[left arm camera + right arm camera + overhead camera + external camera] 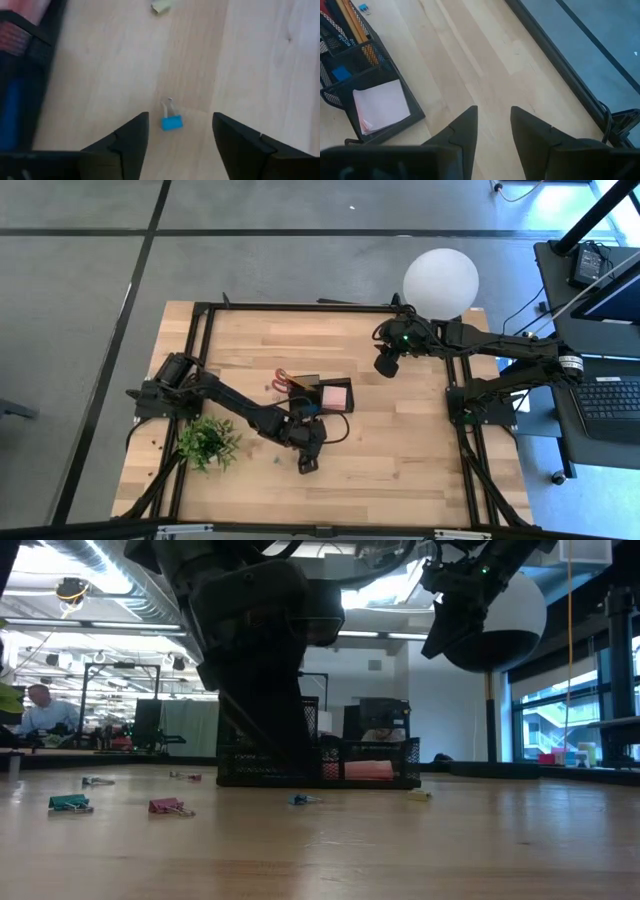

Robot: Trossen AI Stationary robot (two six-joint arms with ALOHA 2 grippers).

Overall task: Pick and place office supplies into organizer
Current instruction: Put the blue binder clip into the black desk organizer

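Blue is what I see first: a small blue binder clip point(172, 121) lies on the pale wood table point(420, 460), and my left gripper point(180, 131) hangs right over it with its fingers partly open, one dark finger on each side of the clip and neither touching it. From above, I find the left gripper point(307, 455) just in front of the black mesh organizer point(318, 394), near the middle of the table, its arm reaching across past the small green potted plant point(208, 441).

The organizer already holds several supplies. In the right wrist view I make out the pink sticky-note pad point(381, 106) lying flat in one compartment, a small blue eraser point(341, 73) in the next compartment, and yellow pencils point(355, 22) with dark pens beside them further along. From above, the red-handled scissors point(281, 380) stick out at the organizer's left end.

My right gripper point(493, 130) is up off the table near the far right corner, beside the white globe lamp point(440, 281), fingers parted a moderate way with nothing between them.

At table height, I count more loose clips lying well apart from the organizer: a teal one point(69, 803) and a pink one point(168, 806), with that same small blue one point(302, 800) just in front of the mesh wall. A person sits in the room behind.
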